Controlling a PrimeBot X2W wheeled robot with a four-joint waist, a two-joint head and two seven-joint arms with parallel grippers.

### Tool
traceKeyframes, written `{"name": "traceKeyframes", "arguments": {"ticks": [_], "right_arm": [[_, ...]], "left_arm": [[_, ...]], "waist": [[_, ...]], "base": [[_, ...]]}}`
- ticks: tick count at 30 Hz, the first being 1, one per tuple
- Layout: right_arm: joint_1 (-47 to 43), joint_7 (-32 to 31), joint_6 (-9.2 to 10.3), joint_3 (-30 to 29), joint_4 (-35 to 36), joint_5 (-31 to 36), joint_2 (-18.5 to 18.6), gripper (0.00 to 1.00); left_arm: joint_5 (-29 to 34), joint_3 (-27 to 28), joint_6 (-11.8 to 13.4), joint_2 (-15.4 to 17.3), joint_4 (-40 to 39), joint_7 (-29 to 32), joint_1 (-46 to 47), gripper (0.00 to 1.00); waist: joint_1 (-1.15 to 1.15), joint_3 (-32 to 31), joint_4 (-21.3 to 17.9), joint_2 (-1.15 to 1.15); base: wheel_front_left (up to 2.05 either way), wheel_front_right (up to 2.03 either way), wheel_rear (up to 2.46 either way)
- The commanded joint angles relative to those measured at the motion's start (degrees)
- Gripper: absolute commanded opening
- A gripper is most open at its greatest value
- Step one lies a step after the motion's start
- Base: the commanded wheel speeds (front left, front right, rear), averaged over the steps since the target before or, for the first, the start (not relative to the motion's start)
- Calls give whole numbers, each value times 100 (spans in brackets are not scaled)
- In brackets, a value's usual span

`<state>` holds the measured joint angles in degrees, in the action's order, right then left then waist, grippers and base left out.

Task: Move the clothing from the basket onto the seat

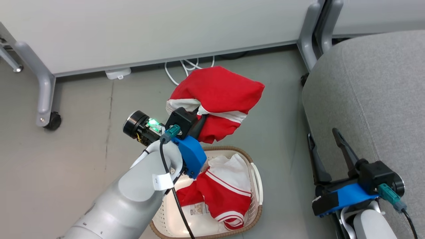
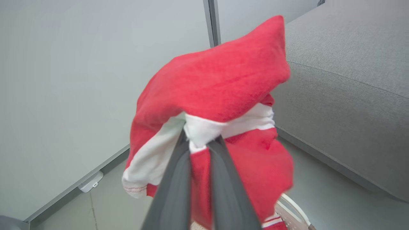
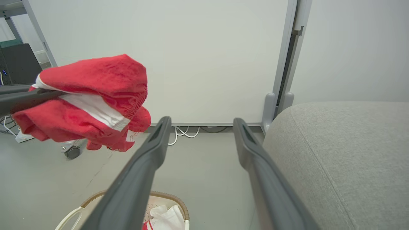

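My left gripper (image 1: 198,116) is shut on a red garment with white stripes (image 1: 215,99), holding it bunched in the air above the far end of the basket (image 1: 255,212); the wrist view shows its fingertips (image 2: 199,142) pinching a white band of the garment (image 2: 220,83). A second red and white garment (image 1: 222,192) lies crumpled inside the cream basket with the brown rim. The grey seat (image 1: 375,99) stands to the right of the basket. My right gripper (image 1: 323,136) is open and empty, low beside the seat's left edge, and the seat (image 3: 345,159) lies right of its fingers.
A pale partition wall on grey legs with castors (image 1: 53,121) runs along the back, with white cables (image 1: 186,66) under it. A second grey leg (image 1: 310,36) stands by the seat's far corner. Bare grey floor lies left of the basket.
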<state>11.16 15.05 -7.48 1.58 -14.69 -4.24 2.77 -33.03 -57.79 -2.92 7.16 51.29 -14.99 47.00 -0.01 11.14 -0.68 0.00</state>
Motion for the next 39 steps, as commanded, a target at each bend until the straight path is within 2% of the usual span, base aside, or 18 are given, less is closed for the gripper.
{"name": "traceKeyframes", "arguments": {"ticks": [1,16,29,39], "right_arm": [[-123,20,-3,-10,-15,15,20,100],[-589,20,-3,-17,-86,-55,20,100],[-611,20,-3,121,-104,-103,20,100],[-293,20,-3,498,-126,-234,20,100]], "left_arm": [[48,113,48,39,-128,-28,-109,0],[404,735,101,140,-1169,-29,-918,0],[581,891,29,117,-1322,-29,-1169,0],[714,966,-18,75,-1361,-29,-1127,0]], "waist": [[1,-162,36,0],[1,-789,213,0],[1,-872,308,0],[1,-811,355,0]], "base": [[0,0,0],[0,0,0],[0,0,0],[0,0,0]]}}
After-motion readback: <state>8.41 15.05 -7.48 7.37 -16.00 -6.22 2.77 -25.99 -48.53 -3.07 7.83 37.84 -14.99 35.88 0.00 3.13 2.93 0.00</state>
